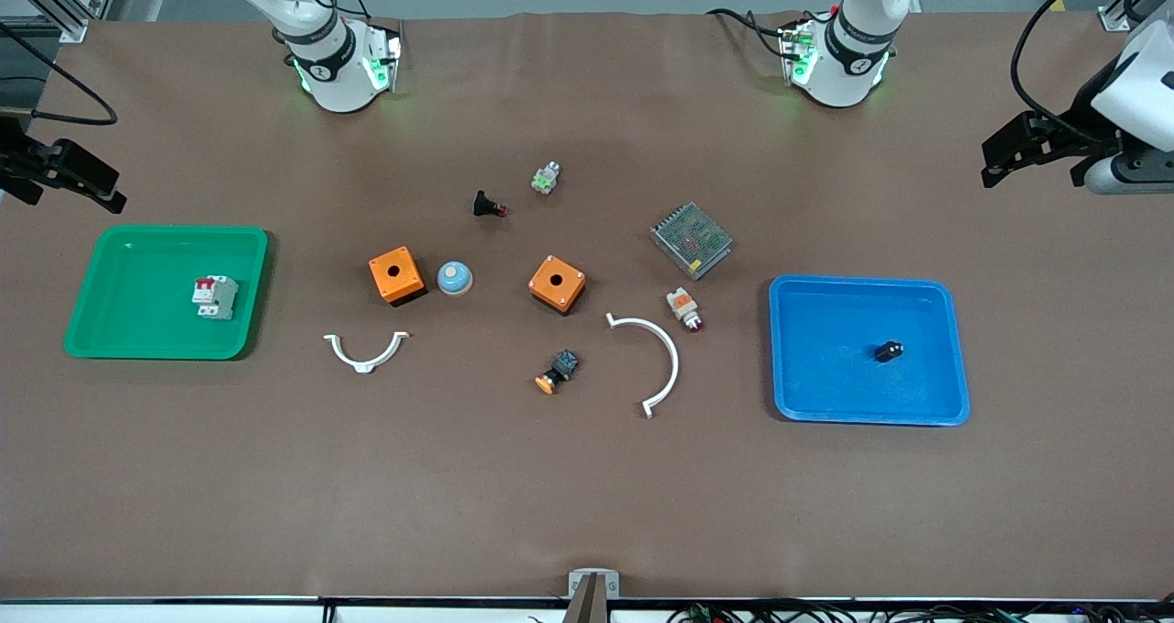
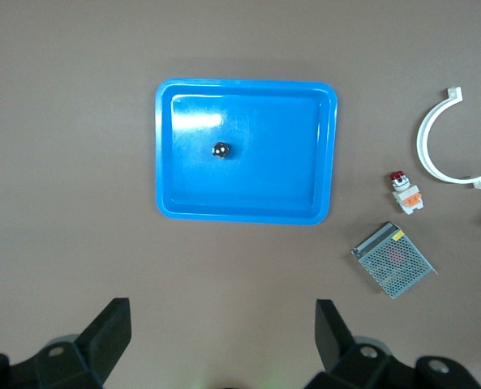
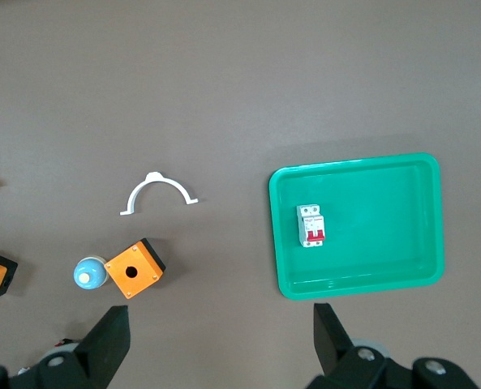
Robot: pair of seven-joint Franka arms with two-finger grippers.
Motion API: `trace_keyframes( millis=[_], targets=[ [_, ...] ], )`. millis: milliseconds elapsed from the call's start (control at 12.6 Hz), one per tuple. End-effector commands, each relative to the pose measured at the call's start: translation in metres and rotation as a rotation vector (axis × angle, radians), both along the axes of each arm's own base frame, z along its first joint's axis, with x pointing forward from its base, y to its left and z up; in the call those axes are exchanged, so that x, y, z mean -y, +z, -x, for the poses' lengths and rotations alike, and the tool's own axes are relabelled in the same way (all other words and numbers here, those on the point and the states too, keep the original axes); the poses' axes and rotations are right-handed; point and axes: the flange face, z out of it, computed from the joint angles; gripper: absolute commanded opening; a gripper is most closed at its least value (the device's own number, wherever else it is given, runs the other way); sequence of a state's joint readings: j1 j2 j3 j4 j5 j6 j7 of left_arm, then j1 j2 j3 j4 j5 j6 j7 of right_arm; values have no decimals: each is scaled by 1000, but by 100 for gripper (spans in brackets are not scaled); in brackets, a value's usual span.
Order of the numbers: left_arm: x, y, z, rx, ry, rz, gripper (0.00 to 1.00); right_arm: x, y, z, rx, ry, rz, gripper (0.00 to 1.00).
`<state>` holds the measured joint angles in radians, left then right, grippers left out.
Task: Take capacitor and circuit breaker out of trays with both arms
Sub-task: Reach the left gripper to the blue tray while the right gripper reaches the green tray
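The capacitor [image 1: 888, 350], a tiny black cylinder, lies in the blue tray [image 1: 954, 348] at the left arm's end; it also shows in the left wrist view [image 2: 221, 150]. The breaker [image 1: 214, 296], white-grey with red lever, lies in the green tray [image 1: 119, 329] at the right arm's end; it also shows in the right wrist view [image 3: 311, 225]. My left gripper [image 1: 991, 166] is raised over the table's edge past the blue tray, open and empty [image 2: 222, 324]. My right gripper [image 1: 112, 194] is raised over the table near the green tray, open and empty [image 3: 222, 324].
Between the trays lie two orange boxes [image 1: 396, 274] [image 1: 557, 283], a blue dome [image 1: 454, 278], two white curved brackets [image 1: 365, 351] [image 1: 656, 357], a mesh power supply [image 1: 691, 239], a white-and-orange lamp [image 1: 684, 308], an orange-button switch [image 1: 558, 372] and a black red-tipped part [image 1: 488, 205].
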<state>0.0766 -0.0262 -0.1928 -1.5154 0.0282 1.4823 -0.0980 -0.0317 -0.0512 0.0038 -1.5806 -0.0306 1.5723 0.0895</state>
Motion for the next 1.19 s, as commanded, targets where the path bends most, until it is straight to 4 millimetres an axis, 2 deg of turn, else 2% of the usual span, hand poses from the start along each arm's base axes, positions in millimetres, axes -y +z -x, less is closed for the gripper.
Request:
trace_keyframes(
  millis=[0,238,396,554,713,871,1030,1109],
  targets=[
    [1,7,5,1,-16,-22,100,-3,4,6,2,-9,9,100],
    [-6,4,1,-4,-6,-20,99,-3,-1,6,-10,-9,9,100],
    [-9,-6,-11,-19,-6,-14,100,-3,-3,6,-15,-9,9,100],
    [-20,-34,-29,-54,13,-10,100,-3,-3,6,-12,-9,9,100],
    [-35,-88,-48,-47,34,-5,99,3,-6,3,-12,-6,9,100],
    [-46,-159,-55,-7,46,1,100,18,-31,-3,-50,7,17,100],
    [-59,-236,-59,25,62,15,100,32,-80,-10,-67,-1,15,100],
    [-61,-287,-63,47,63,31,99,46,-129,-16,-95,-4,12,100]
  ],
)
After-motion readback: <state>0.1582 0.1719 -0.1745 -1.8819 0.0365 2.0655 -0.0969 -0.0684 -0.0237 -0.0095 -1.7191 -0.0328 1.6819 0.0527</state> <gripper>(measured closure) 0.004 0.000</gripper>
